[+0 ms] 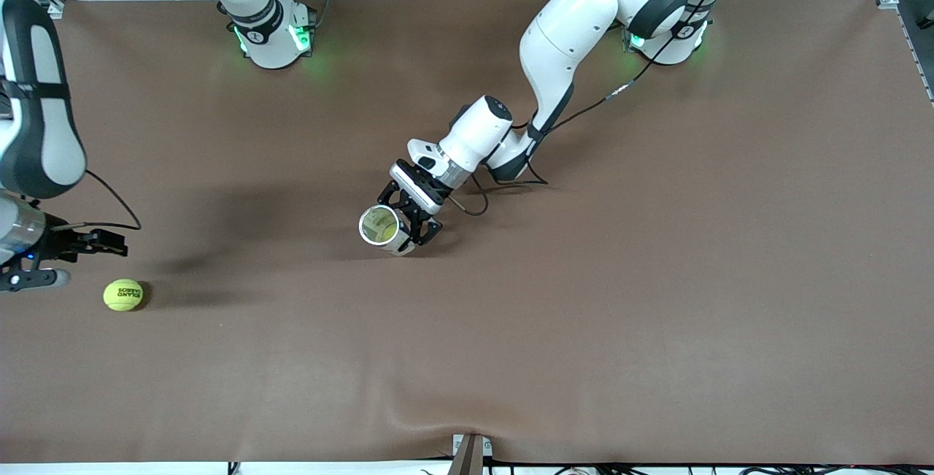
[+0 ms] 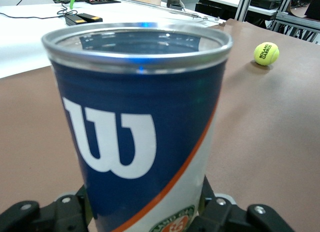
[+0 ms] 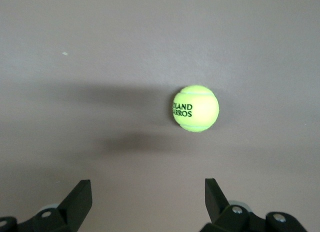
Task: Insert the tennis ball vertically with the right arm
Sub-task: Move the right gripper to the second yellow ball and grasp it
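A yellow-green tennis ball [image 1: 122, 295] [image 3: 196, 108] [image 2: 266, 53] lies on the brown table near the right arm's end. My right gripper [image 1: 95, 262] [image 3: 147, 192] hovers well above the table beside it, open. The ball lies ahead of its fingers, not between them. In the air above the table's middle is an open tennis ball can [image 1: 381, 227] [image 2: 145, 132], blue and white with a white W. Its silver rim points up, a little tilted. My left gripper [image 1: 403, 219] [image 2: 145, 212] is shut on the can's lower part, one finger on each side.
The brown mat [image 1: 657, 300] covers the whole table. Both arm bases [image 1: 273, 37] [image 1: 668, 41] stand along the edge farthest from the front camera. A black cable [image 1: 474, 205] loops on the mat by the left wrist. A clamp [image 1: 471, 453] sits at the nearest edge.
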You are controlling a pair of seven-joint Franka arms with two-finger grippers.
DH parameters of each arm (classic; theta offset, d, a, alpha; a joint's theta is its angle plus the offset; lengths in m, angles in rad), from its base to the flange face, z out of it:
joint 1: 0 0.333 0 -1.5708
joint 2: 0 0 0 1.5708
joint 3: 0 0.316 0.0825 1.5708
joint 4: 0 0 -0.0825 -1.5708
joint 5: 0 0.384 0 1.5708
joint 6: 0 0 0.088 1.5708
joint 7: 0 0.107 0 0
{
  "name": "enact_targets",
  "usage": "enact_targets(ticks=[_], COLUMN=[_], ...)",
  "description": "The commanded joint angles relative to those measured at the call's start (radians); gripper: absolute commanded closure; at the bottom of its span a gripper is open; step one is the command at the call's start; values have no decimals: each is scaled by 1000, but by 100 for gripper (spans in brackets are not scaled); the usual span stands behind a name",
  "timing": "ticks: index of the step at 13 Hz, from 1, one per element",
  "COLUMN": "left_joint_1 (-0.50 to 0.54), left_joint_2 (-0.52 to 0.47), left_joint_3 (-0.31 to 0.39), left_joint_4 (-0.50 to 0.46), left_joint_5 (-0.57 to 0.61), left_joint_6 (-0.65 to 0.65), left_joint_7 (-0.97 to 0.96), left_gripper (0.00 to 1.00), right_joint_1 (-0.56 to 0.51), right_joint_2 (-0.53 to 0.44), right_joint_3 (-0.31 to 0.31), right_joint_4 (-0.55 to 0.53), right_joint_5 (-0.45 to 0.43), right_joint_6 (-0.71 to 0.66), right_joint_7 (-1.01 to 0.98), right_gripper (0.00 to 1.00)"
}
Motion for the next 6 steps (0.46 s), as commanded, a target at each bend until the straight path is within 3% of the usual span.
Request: enact_targets(ticks=[1, 6], left_joint_1=[-10, -12], left_joint_2=[20, 13], left_joint_3=[7, 6], left_joint_4=[14, 9], left_joint_5=[-22, -22], left_joint_6=[5, 5], left_joint_7=[-3, -3], left_gripper=[22, 20], right_joint_1=[-47, -103], right_joint_2=[34, 112], right_joint_3=[21, 21], right_joint_4=[-35, -84], right_joint_5=[-63, -114], right_joint_6=[101, 337], right_joint_7=[-7, -10], right_gripper=[0, 0])
